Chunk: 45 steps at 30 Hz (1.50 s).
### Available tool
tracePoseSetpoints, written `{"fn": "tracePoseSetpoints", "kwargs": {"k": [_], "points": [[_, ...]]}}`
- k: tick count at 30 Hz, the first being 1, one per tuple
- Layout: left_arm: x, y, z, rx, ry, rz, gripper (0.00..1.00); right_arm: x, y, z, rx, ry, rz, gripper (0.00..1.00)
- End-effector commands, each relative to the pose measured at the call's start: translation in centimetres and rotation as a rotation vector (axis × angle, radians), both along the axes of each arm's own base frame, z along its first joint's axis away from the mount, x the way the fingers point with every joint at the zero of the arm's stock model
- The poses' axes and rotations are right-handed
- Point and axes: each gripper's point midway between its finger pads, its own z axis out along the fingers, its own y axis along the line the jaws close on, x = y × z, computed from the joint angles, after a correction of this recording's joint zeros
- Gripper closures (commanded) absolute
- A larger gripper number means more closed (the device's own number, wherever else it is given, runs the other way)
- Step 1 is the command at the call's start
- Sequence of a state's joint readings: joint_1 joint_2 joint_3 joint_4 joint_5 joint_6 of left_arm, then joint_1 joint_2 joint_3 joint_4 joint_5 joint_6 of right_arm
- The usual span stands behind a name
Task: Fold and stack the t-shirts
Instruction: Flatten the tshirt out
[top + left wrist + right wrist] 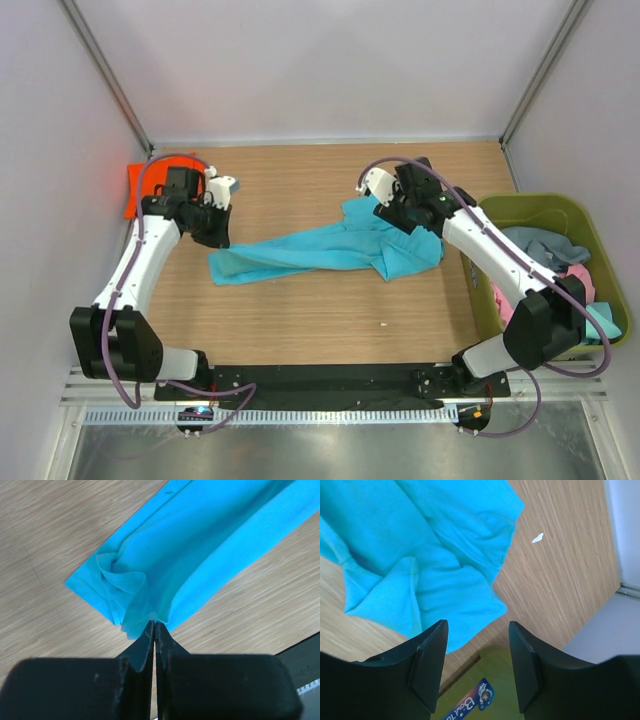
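Turquoise cloth runs across the middle of the wooden table (300,320). It is the turquoise t-shirt (320,248), stretched into a long, rumpled band between the two arms, narrow at its left end and bunched wider at its right.

The left gripper (154,626) is at the narrow left end with its jaws pressed together. A fold of the shirt's edge is pinched between the tips, and the fabric rises in a soft ridge toward them. Around that corner the hem is gathered into small creases.

The right gripper (477,625) hangs over the bunched right end with its fingers (432,655) spread apart. Nothing is between them, and they touch no cloth. Seen from the right wrist, the shirt lies crumpled on the wood beyond the tips. A small white scrap (537,538) rests on the bare wood farther off.

An olive-green bin (545,207) stands at the table's right edge, just beside the right arm. It holds a grey-blue shirt (545,245), a pink shirt (577,277) and a teal shirt (605,320), all heaped loosely.

An orange t-shirt (133,190) lies at the far left of the table beside the wall, partly hidden behind the left arm and well apart from the turquoise one.
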<state>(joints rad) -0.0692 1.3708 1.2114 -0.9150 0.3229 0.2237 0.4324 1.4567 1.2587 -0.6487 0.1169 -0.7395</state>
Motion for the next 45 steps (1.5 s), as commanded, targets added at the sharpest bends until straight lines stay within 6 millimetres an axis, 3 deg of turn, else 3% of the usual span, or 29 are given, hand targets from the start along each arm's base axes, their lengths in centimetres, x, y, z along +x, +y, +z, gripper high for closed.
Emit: {"fn": "tracePoseSetpoints", "kwargs": {"k": [1, 4, 9, 16, 21, 37, 45], "points": [[1.0, -0.2, 0.1, -0.026, -0.029, 0.012, 1.0, -1.7, 0.3, 0.9, 0.018, 0.008, -0.028, 0.43], [1.2, -0.5, 0.1, -0.044, -0.022, 0.015, 1.0, -3.2, 0.9, -2.7, -0.001, 0.093, 0.004, 0.44], [0.9, -0.3, 0.2, -0.037, -0.021, 0.016, 1.0, -2.8, 2.9, -5.2, 0.06, 0.177, 0.016, 0.5], [0.2, -0.3, -0.3, -0.04, -0.006, 0.025, 1.0, 0.1, 4.8, -6.1, 0.075, 0.195, 0.014, 0.52], [0.1, -0.3, -0.2, -0.043, -0.007, 0.029, 1.0, 0.9, 5.2, -6.8, 0.07, 0.21, 0.015, 0.53], [0.3, -0.1, -0.4, -0.034, -0.001, 0.03, 1.0, 0.7, 5.5, -9.4, 0.066, 0.288, 0.018, 0.56], [0.5, -0.1, -0.4, -0.036, -0.003, 0.035, 1.0, 0.7, 5.3, -9.7, 0.064, 0.297, 0.013, 0.61]]}}
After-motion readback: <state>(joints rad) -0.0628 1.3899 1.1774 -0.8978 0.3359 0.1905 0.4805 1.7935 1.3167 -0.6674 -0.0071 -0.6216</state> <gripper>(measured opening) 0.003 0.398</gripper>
